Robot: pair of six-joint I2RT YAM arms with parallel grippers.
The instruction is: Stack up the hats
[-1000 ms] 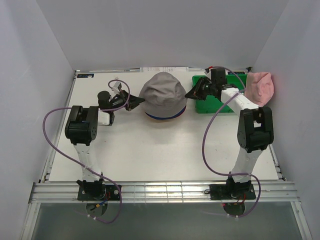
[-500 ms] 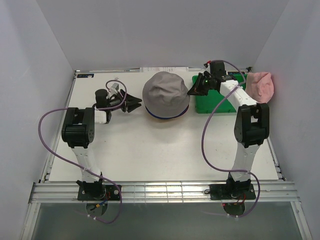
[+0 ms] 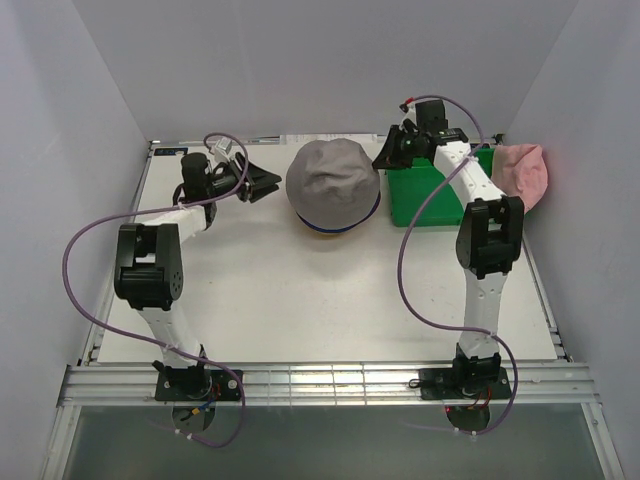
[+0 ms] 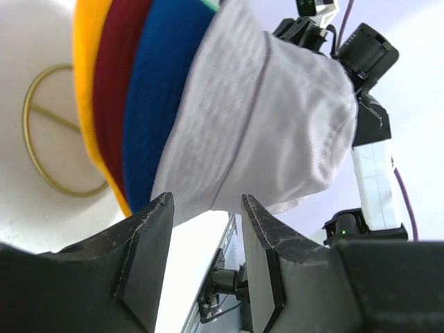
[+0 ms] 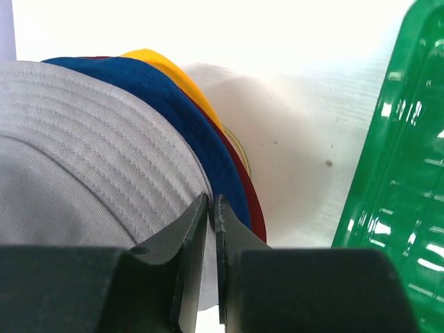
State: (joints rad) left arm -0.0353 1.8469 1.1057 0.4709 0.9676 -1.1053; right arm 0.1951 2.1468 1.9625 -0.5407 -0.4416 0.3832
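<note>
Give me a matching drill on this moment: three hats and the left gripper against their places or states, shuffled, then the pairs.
1 grey hat
2 yellow hat
3 pink hat
4 left gripper

A open, holding nothing
B alone, right of the green bin
C uppermost of the four piled hats
D lowest of the four piled hats

Pairs: 1-C, 2-D, 3-B, 4-A

A lab booth: white walls (image 3: 320,60) enclosing a robot table (image 3: 300,300).
</note>
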